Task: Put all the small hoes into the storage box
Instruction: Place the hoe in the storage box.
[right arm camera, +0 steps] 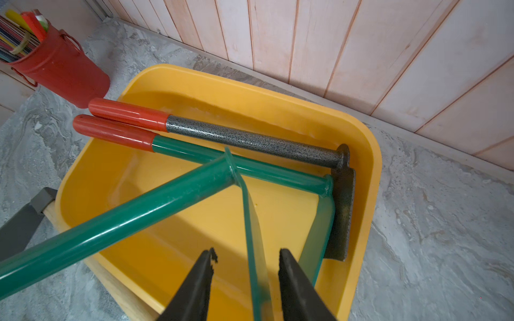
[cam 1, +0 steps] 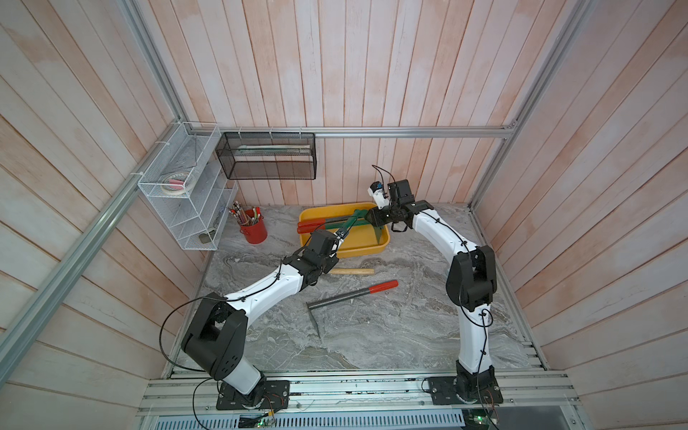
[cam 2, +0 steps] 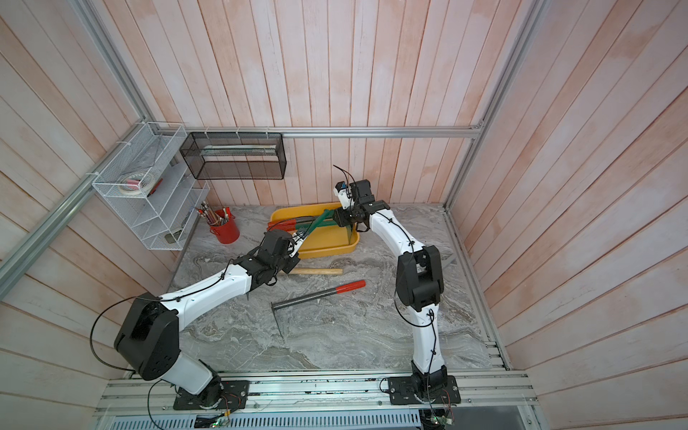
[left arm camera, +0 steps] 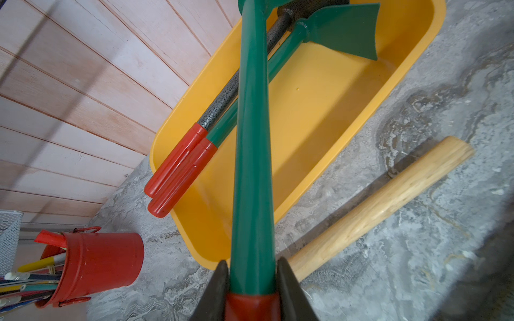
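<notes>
While the left hand (left arm camera: 251, 262) clamps the green hoe (left arm camera: 251, 139), the right hand (right arm camera: 247, 251) gapes astride its blade, over the yellow box (right arm camera: 370, 194), back edge of the counter (cam 1: 372, 335).

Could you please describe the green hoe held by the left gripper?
The hoe has a green tube handle, seemingly painted metal, a red grip and a flat green blade. The left gripper is shut on it where grip meets tube. It slants over the yellow box, blade between the right gripper's open jaws.

storage box (right arm camera: 250, 93) yellow | small hoe (left arm camera: 251, 139) green, red grip | bucket (left arm camera: 103, 258) red | tabletop (cam 1: 372, 335) grey marbled
</notes>
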Motion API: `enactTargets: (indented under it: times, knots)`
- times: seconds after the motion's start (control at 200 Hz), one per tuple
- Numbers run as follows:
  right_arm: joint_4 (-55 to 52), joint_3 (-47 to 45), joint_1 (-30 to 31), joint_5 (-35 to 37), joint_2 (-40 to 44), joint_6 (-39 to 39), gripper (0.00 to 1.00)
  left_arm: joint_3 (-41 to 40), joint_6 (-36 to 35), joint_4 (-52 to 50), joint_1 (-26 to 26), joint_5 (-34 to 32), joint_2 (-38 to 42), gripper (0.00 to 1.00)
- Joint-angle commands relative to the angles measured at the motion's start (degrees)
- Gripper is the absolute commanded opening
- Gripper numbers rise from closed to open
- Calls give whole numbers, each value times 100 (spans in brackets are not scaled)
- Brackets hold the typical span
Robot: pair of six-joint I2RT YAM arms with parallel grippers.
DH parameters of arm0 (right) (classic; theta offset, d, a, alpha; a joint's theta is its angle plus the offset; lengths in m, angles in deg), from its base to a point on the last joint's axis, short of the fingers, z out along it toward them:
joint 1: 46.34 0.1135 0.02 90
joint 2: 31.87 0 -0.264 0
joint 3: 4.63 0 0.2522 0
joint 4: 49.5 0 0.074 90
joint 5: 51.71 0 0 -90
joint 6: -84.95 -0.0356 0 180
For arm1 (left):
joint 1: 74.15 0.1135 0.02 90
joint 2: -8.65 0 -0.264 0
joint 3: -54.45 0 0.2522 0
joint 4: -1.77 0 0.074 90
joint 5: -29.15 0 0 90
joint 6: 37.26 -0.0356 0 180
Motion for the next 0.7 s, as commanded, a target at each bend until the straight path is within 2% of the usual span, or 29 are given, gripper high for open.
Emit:
enactTargets:
  times: [0.0, 0.05, 0.11, 0.215, 0.31, 0.445, 0.575, 0.64, 0.695]
  knots:
    - [-174, 19, 31, 180, -123, 108, 40, 68, 36, 657, -26, -63, 337, 0]
    - [-166, 38, 31, 185, -139, 90, 37, 69, 37, 659, -29, -42, 339, 0]
    - [-143, 48, 33, 149, -140, 43, 28, 77, 38, 658, -26, -24, 321, 0]
    - [-59, 50, 50, 124, -124, -117, 0, 38, 76, 720, -29, -25, 324, 0]
    - [52, -14, 66, 155, -109, -398, 0, -72, 188, 945, -28, -64, 411, 0]
    - [612, -495, 73, 82, 50, -991, 0, -177, 444, 1165, 79, 123, 537, 45]
    - [1248, -1016, 66, 54, 199, -1592, 0, -253, 722, 1279, 245, 356, 704, 69]
    - [1411, -1148, 74, 104, 197, -1804, 0, -318, 897, 1354, 357, 492, 820, 85]
    - [1491, -1185, 80, 182, 157, -1931, 0, -385, 1066, 1436, 466, 648, 941, 90]
